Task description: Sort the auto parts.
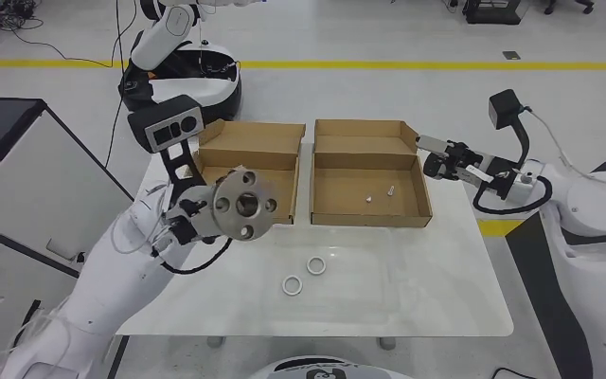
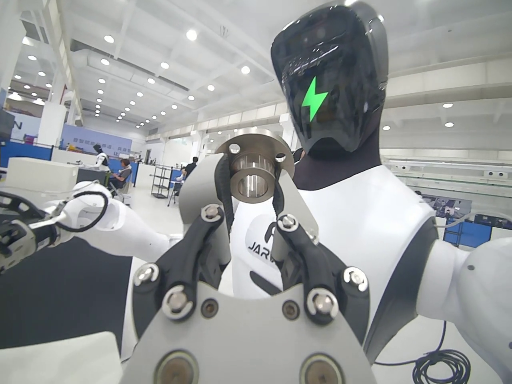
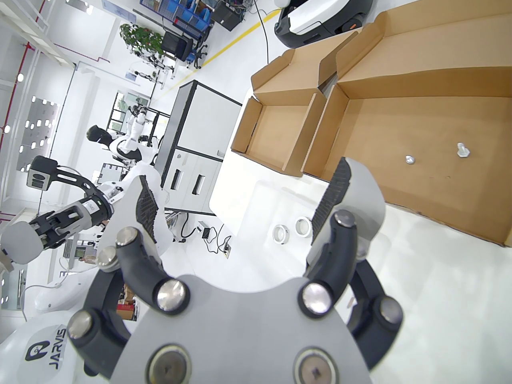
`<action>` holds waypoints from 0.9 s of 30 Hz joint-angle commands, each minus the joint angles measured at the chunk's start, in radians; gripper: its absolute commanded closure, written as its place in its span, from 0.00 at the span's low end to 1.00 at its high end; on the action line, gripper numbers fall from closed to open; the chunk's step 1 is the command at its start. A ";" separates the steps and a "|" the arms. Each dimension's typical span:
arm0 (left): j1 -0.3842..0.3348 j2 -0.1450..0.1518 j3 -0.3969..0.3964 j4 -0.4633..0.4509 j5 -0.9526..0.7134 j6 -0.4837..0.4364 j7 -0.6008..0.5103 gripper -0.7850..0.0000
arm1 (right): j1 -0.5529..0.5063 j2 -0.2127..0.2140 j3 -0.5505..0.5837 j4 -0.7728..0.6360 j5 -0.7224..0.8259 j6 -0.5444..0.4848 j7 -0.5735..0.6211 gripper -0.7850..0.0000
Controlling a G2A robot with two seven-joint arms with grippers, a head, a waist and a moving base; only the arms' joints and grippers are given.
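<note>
Left claw: I am holding the left claw (image 2: 251,191) clamped on the hub of a metal flange (image 2: 256,139), with one finger pressing on each side of it.
Flange: From above I am seeing the flange (image 1: 244,204) raised off the table, its round face and bolt holes facing up toward the camera. It is hanging at about 10 o'clock from the table's middle and overlapping the near wall of the left box.
Right claw: I am holding the right claw (image 3: 244,197) with its fingers wide apart and nothing between them. From above, the right claw (image 1: 443,159) is hovering just outside the right box's 3 o'clock wall, toward the far corner.
Boxes: The left box (image 1: 251,147) and the right box (image 1: 346,185), both open cardboard, are standing side by side along the table's 12 o'clock side, their inner walls just beside each other.
Bolts: I am seeing two small bolts (image 1: 389,190) lying on the right box's floor, at about 5 o'clock from its middle, near each other but apart.
Rings: Two white rings (image 1: 293,284) are lying flat on the table (image 1: 417,275), at about 6 o'clock from its middle. They are just beside each other, one at 7 o'clock of the other, and well apart from both claws.
</note>
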 commanded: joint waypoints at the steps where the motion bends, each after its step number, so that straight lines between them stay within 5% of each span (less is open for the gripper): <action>1: -0.003 0.000 0.000 -0.006 -0.030 -0.003 0.003 1.00 | 0.000 0.000 0.000 0.000 0.000 0.000 0.000 0.00; 12: 0.002 -0.006 -0.020 -0.028 -0.100 0.002 -0.002 1.00 | 0.000 0.000 0.000 0.000 0.000 0.000 0.000 0.00; 27: 0.006 0.004 -0.062 0.030 0.030 0.073 -0.073 1.00 | 0.000 0.000 0.000 0.000 0.000 0.000 0.000 0.00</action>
